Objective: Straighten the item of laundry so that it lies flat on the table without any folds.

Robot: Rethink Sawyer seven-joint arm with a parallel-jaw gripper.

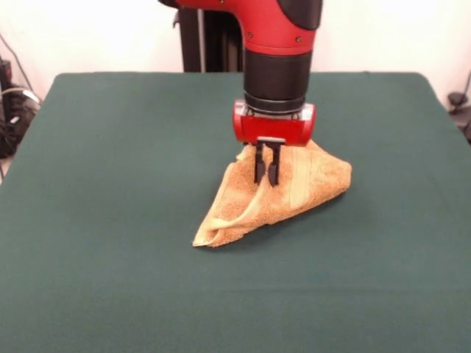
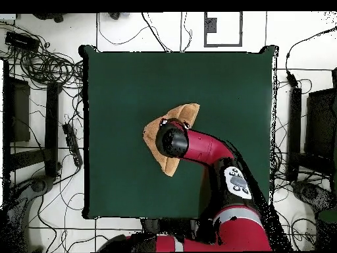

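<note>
The red and black arm's gripper (image 1: 266, 175) reaches straight down onto the orange-tan towel (image 1: 294, 195), its two black fingers (image 1: 259, 168) drawn close together and pinching a raised ridge of cloth. The towel sits bunched and folded near the centre of the green table (image 1: 110, 220), one corner trailing toward seven o'clock.

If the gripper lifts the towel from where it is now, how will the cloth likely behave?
The towel lies bunched in soft folds on the table, so it will probably drape limply rather than hold shape. Its looped terry surface suggests fair grip, unlikely to slip from the gripper, whose fingers look nearly closed at a raised fold. Pushed, it would likely wrinkle on the felt-like cover, not slide.
</note>
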